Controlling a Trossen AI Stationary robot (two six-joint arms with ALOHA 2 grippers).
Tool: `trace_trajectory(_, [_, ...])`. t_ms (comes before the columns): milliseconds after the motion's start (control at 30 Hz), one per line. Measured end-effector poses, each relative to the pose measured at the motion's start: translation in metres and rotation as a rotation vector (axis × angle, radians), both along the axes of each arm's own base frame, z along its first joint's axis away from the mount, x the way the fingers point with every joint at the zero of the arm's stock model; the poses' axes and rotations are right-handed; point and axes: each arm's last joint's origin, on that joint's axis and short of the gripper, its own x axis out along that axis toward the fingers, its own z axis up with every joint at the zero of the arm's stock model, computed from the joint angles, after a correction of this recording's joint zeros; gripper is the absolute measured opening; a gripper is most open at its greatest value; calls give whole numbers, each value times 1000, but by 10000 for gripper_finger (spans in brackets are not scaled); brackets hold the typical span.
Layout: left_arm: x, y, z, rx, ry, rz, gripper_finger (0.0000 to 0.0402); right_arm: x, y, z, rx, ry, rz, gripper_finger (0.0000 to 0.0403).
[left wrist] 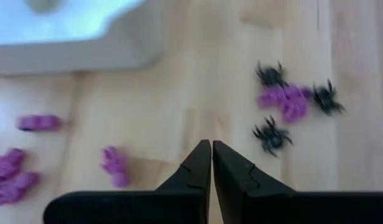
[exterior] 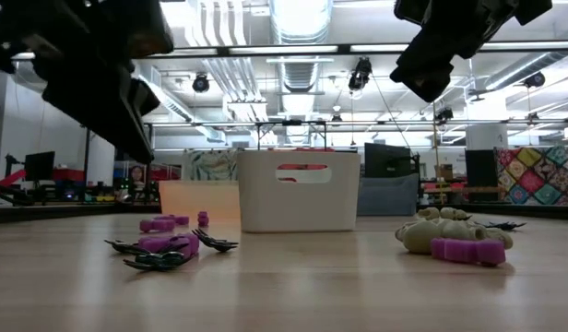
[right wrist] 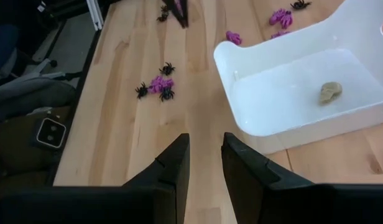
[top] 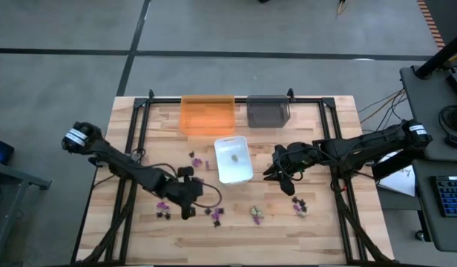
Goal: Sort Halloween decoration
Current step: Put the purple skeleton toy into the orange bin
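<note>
The Halloween decoration lies loose on the wooden table: purple pieces and black spiders [left wrist: 285, 102], more purple pieces [left wrist: 114, 165], and small clusters near the front [top: 215, 213] [top: 256, 213] [top: 299, 206]. One pale beige piece [right wrist: 330, 92] rests on the floor of the white tray [top: 233, 172]. My left gripper [left wrist: 211, 144] hovers shut above the table's front left part [top: 188, 212], with nothing visible between its fingers. My right gripper [right wrist: 204, 140] stands open in the air just right of the white tray [top: 273, 176], holding nothing.
An orange tray [top: 207, 113] and a grey tray [top: 268, 111] stand side by side at the table's far edge, behind the white tray. In the low view, purple and black pieces [exterior: 164, 244] lie front left, and beige and purple ones [exterior: 450, 240] front right.
</note>
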Motion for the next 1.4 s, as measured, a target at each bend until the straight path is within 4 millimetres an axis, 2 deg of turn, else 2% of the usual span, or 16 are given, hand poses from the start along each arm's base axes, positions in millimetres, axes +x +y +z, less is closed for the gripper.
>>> trace_trajectory(167, [-25, 11, -13, 38, -190, 127, 0, 4, 1, -2, -10, -13, 8, 84])
trace_trajectory(300, [-32, 15, -28, -30, -297, 185, 1, 5, 1, -1, -11, -24, 10, 84])
trace_trajectory(400, [-35, 18, -40, -10, -295, 198, 15, 7, 1, -2, -19, -28, 15, 84])
trace_trajectory(533, [-34, 17, -49, 11, -272, 199, 59, 9, 1, -2, -23, -42, 12, 84])
trace_trajectory(767, [-29, 15, -72, 151, -216, 234, 167, 11, 0, -4, -47, -45, -28, 84])
trace_trajectory(867, [-27, 14, -79, 177, -192, 225, 188, 12, 0, -4, -46, -47, -33, 84])
trace_trajectory(1033, [-29, 15, -90, 186, -167, 246, 174, 12, -1, -4, -56, -49, -51, 84])
trace_trajectory(1400, [-36, 20, -99, 145, -199, 304, 82, 13, -1, -3, -48, -60, -58, 84])
